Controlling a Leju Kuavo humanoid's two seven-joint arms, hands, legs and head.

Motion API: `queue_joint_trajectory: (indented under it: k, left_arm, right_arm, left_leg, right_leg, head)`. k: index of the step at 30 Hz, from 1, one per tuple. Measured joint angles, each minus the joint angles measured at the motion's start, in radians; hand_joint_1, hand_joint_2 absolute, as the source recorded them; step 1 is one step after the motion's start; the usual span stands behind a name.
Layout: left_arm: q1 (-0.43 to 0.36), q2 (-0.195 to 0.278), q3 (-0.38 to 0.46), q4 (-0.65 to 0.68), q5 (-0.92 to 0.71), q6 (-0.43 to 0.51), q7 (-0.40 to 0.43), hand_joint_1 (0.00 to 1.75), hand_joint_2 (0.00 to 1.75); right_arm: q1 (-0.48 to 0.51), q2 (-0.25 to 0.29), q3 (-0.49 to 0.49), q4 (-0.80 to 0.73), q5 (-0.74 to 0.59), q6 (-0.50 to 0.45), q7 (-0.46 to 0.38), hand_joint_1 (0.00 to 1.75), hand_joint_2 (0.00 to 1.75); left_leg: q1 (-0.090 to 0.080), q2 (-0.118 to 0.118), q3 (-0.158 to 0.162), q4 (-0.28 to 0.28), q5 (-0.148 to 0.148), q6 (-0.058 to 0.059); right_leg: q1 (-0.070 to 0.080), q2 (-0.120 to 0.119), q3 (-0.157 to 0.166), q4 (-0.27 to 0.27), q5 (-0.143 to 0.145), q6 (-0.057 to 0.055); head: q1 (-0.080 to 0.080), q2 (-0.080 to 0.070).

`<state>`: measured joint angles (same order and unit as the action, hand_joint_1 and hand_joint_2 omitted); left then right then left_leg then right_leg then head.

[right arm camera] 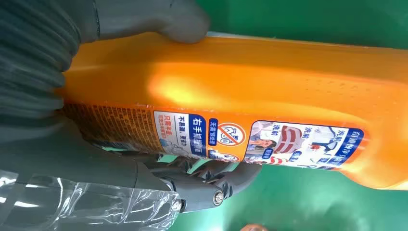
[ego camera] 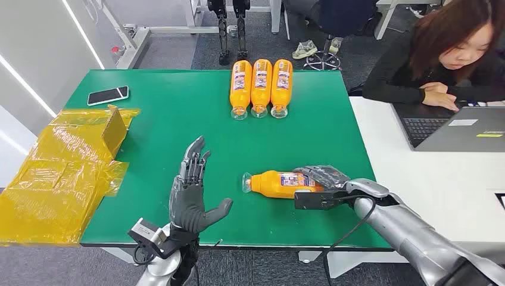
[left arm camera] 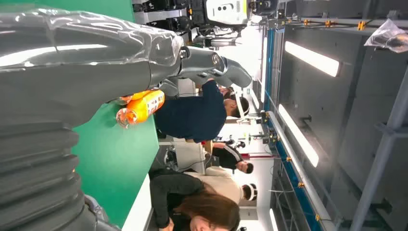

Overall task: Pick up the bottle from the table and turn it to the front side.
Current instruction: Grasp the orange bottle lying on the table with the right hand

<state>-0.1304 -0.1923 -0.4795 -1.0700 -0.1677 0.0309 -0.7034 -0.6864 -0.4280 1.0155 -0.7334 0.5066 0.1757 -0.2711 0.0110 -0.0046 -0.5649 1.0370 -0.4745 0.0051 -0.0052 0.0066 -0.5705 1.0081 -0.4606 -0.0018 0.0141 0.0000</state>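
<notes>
An orange bottle (ego camera: 275, 183) with a clear cap lies on its side on the green table (ego camera: 167, 125), cap pointing left. My right hand (ego camera: 321, 185) grips its base end, thumb on one side and fingers (right arm camera: 211, 175) wrapped over the label. The wrist view shows the bottle (right arm camera: 269, 91) close up, with a printed label of blue and white panels facing the camera. My left hand (ego camera: 192, 189) stands open above the table's near edge, palm turned toward the bottle, a short way to its left. In the left wrist view the bottle (left arm camera: 142, 107) lies beyond the thumb.
Three more orange bottles (ego camera: 261, 85) lie side by side at the table's far middle. A phone (ego camera: 108, 95) lies at the far left, yellow packaging (ego camera: 65, 167) on the left edge. A person (ego camera: 440, 59) works at a laptop (ego camera: 458, 126) on the white table to the right.
</notes>
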Motion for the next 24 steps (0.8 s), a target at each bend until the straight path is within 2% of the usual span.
queue_joint_trajectory:
  k: [3,8,14,19,24]
  left_arm:
    - [0.003,0.003,0.0,0.0,0.003,0.001,0.0,0.0,1.75]
    - [0.022,0.011,0.0,-0.002,-0.008,0.009,0.0,0.0,1.75]
    - [0.039,0.012,0.009,-0.012,-0.043,0.003,0.0,0.0,1.75]
    - [0.048,0.012,0.04,-0.018,-0.004,-0.062,0.0,0.0,1.75]
    - [0.05,0.001,0.075,-0.011,0.089,-0.168,0.0,0.0,1.75]
  right_arm:
    - [0.025,-0.022,-0.003,-0.04,0.014,-0.047,0.017,1.75,1.75]
    - [0.102,-0.081,-0.04,-0.185,0.113,-0.197,0.073,1.75,1.75]
    - [0.232,-0.115,-0.175,-0.405,0.254,-0.308,0.114,1.75,1.75]
    - [0.356,-0.131,-0.308,-0.616,0.315,-0.369,0.119,1.75,1.75]
    - [0.496,-0.143,-0.42,-0.793,0.374,-0.406,0.102,1.75,1.75]
  left_leg:
    - [0.0,-0.001,0.0,0.0,0.0,0.0]
    - [0.0,-0.002,-0.003,0.0,0.0,0.001]
    - [-0.001,-0.002,-0.012,0.001,0.0,0.001]
    - [-0.001,-0.002,-0.016,0.0,0.0,0.001]
    - [-0.001,-0.002,-0.02,0.0,0.0,0.001]
  right_leg:
    - [0.0,-0.001,0.002,-0.001,0.0,0.0]
    - [-0.001,-0.001,0.002,-0.001,0.001,0.001]
    - [-0.001,-0.002,-0.007,0.0,0.001,0.001]
    - [-0.001,-0.002,-0.013,0.0,0.001,0.001]
    - [-0.001,-0.002,-0.017,0.0,0.0,0.0]
  head:
    - [0.0,0.0]
    - [0.0,0.0]
    - [0.0,0.0]
    - [0.0,0.0]
    - [0.0,0.0]
